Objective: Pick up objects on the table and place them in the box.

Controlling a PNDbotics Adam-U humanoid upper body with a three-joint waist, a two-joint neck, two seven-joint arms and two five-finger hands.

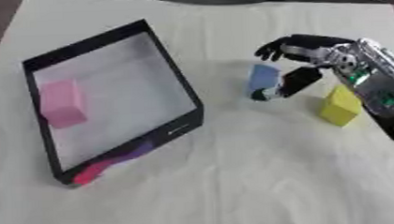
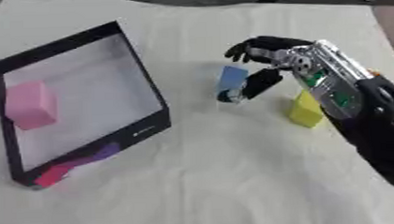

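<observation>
Right hand: the robot's black right hand [image 1: 307, 58] hung over the small blue foam block [image 1: 263, 77], fingers [image 1: 272, 49] spread above it and the thumb down beside it.
Fingers: nearly fully open above the block, not closed around it; whether they touched it could not be told.
Blue block: it stood upright on the cream cloth-covered table [image 1: 236, 187], between the box and the yellow block.
Yellow block: a small yellow foam block [image 1: 341, 106] sat just right of the hand, under the silver forearm.
Box: the shallow black-rimmed box with a white floor [image 1: 181, 86] lay well left of the hand, with a pink foam block [image 1: 62, 103] already inside near its left wall.
Box corner: something red and purple [image 1: 112, 163] showed at the near rim; what it was could not be made out.
Left hand: out of sight in both views.
Step in hand: reaching to grasp the blue block, by the look of it.
Doing it well: the thumb and fingers would want opposite flat faces, closing squarely so the light block did not twist, then lifting clear of the box rim.
</observation>
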